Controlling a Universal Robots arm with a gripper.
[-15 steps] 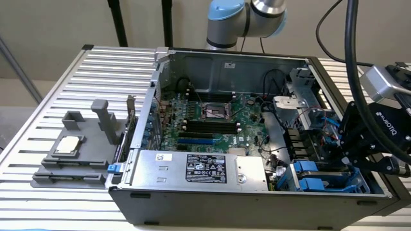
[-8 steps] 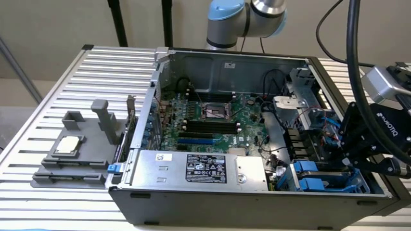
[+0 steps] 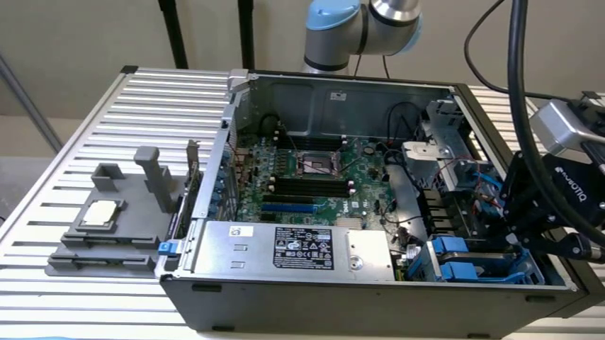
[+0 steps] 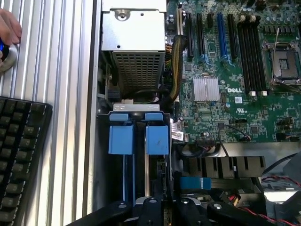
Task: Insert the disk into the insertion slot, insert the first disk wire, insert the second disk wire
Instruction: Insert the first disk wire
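Two blue tabs [image 4: 139, 139] sit side by side at the mouth of the insertion slot [image 3: 472, 263]. The slot is in the front corner of the PC case [image 3: 378, 301], at the exterior view's lower right, just beside the power-supply box [image 3: 293, 248]. Can't tell whether the tabs belong to the disk's carrier or to the slot's own rails, so can't say if the disk is in there. The wrist view looks along the slot, w/ blue rails running down it.

Gripper [image 3: 511, 234] hangs right over that corner, near the top rim of the case, nearest the slot. Its black linkage [image 4: 164, 212] is at the edge of the wrist view, roughly in line w/ the tabs. It's just about shut, but can't tell if it's pinching anything.

Judgement: the step in hand is work at the slot, either seating the disk or the 1st wire.

To do it well, IMO:
- keep square to the rails, no tilt
- push straight along the slot, slow, and stop on firm resistance
- mind the red/black wires [image 4: 277, 181] near the gripper, they could snag
- stay clear of the motherboard [image 3: 312, 177]

Also: a person's hand [image 4: 7, 28] and a keyboard [image 4: 19, 155] are on the ribbed table [image 4: 66, 94] beside the case.
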